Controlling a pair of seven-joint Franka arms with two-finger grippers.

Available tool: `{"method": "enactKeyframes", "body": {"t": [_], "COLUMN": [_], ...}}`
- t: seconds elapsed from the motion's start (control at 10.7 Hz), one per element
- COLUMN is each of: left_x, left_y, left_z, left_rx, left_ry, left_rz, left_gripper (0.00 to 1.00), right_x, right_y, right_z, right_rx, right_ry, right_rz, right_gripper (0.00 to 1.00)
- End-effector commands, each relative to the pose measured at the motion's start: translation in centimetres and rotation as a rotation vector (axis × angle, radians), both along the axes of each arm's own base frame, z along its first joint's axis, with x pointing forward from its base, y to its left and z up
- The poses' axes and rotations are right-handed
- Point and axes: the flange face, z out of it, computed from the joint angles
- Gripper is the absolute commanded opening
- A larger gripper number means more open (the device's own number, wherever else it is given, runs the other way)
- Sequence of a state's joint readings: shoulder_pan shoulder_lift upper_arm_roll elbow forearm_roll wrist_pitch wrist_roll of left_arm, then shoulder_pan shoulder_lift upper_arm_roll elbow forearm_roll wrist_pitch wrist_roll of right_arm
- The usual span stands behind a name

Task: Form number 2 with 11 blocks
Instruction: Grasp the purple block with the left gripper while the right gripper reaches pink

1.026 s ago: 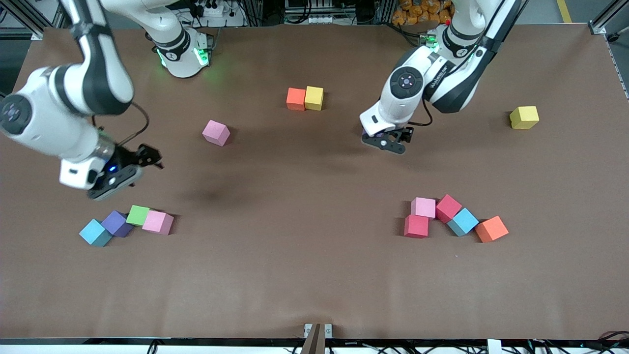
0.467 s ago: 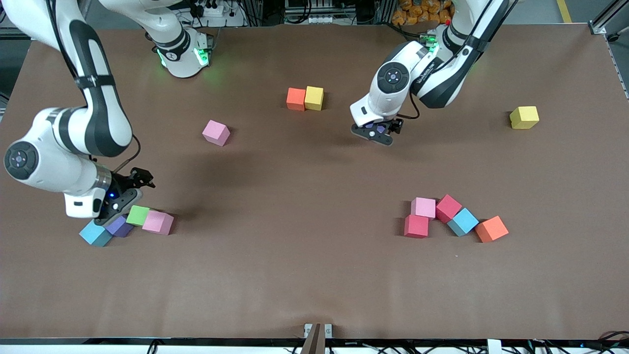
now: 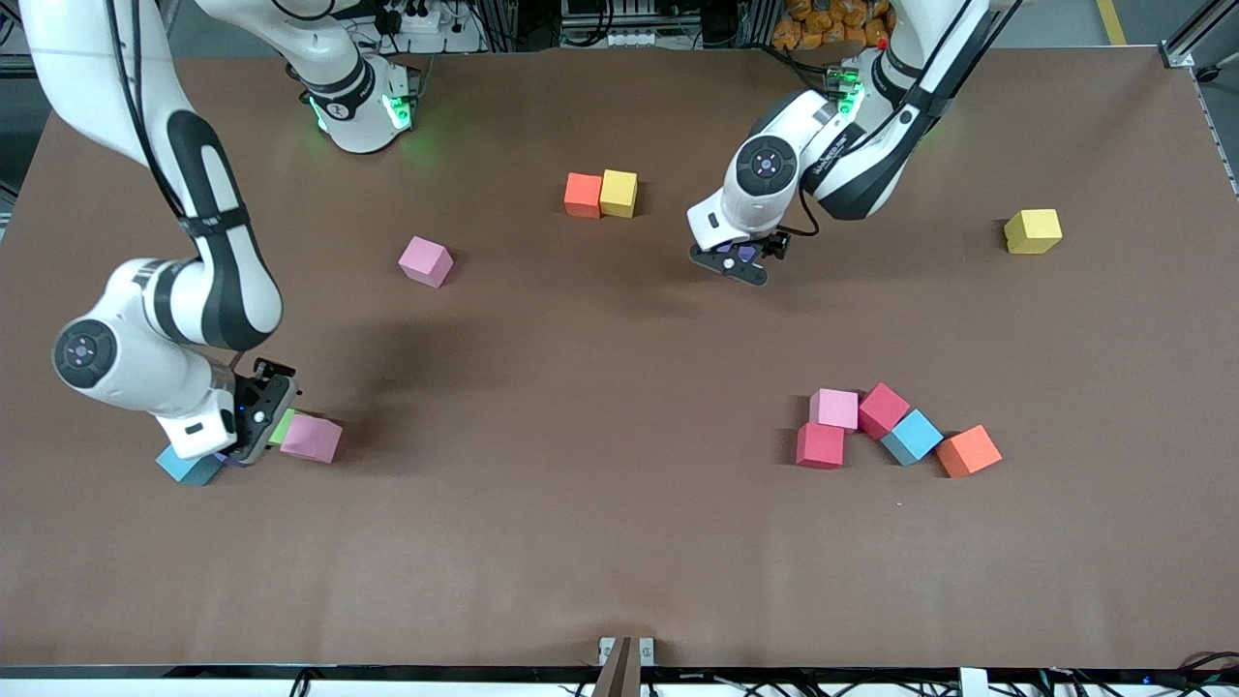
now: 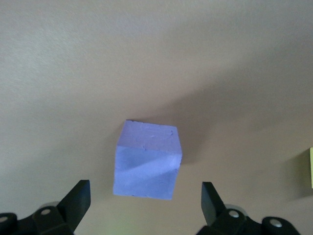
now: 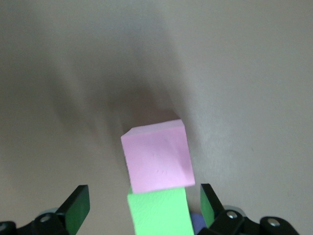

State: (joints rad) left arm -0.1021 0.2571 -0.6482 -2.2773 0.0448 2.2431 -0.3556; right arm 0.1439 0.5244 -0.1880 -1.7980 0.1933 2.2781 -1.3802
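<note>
From the front, no digit is formed yet: the matte foam cubes lie scattered on the brown table (image 3: 619,542), so this looks like the gathering step. The right gripper (image 3: 254,426) is above the green foam cube (image 3: 284,426), beside a pink foam cube (image 3: 312,438); the left gripper (image 3: 736,263) hovers near the orange and yellow pair (image 3: 601,194). In the left wrist view, wide-spread fingers (image 4: 76,201) frame a soft-edged purple foam cube (image 4: 146,159). In the right wrist view, wide fingers (image 5: 78,205) straddle the green cube; closing seems next.

R pincer (image 3: 254,433) dropped toward green block (image 3: 284,424); L pincer (image 3: 738,265) shifted.
</note>
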Motion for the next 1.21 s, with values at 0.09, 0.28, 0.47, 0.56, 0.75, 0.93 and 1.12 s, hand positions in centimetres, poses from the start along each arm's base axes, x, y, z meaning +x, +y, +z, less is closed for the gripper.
{"method": "enactKeyframes", "body": {"t": [0.09, 0.28, 0.47, 0.56, 0.75, 0.93, 1.12], "left_x": [-1.1, -1.1, -1.1, -0.9, -0.6, -0.5, -0.4], "left_y": [-0.7, -0.7, -0.6, -0.5, -0.2, -0.1, -0.1], "left_z": [-2.1, -2.7, -3.3, -3.6, -4.0, -4.1, -4.5], "left_rx": [0.001, 0.010, 0.009, 0.015, 0.008, 0.006, 0.009], "left_ry": [0.051, 0.043, 0.038, 0.031, 0.030, 0.031, 0.023], "left_rz": [-0.019, -0.048, -0.061, -0.075, -0.068, -0.066, -0.082], "left_gripper": [1.00, 1.00, 1.00, 1.00, 1.00, 1.00, 1.00], "right_x": [2.0, 1.9, 1.7, 1.6, 1.2, 0.9, 0.9], "right_y": [-1.1, -1.1, -1.1, -1.2, -1.6, -1.9, -1.9], "right_z": [-3.4, -4.0, -4.6, -5.0, -6.3, -6.7, -6.7], "right_rx": [0.128, 0.136, 0.137, 0.161, 0.179, 0.183, 0.184], "right_ry": [-0.017, -0.012, -0.007, -0.004, 0.011, 0.017, 0.019], "right_rz": [0.095, 0.088, 0.081, 0.056, 0.027, 0.019, 0.016], "right_gripper": [1.00, 1.00, 1.00, 1.00, 1.00, 1.00, 1.00]}}
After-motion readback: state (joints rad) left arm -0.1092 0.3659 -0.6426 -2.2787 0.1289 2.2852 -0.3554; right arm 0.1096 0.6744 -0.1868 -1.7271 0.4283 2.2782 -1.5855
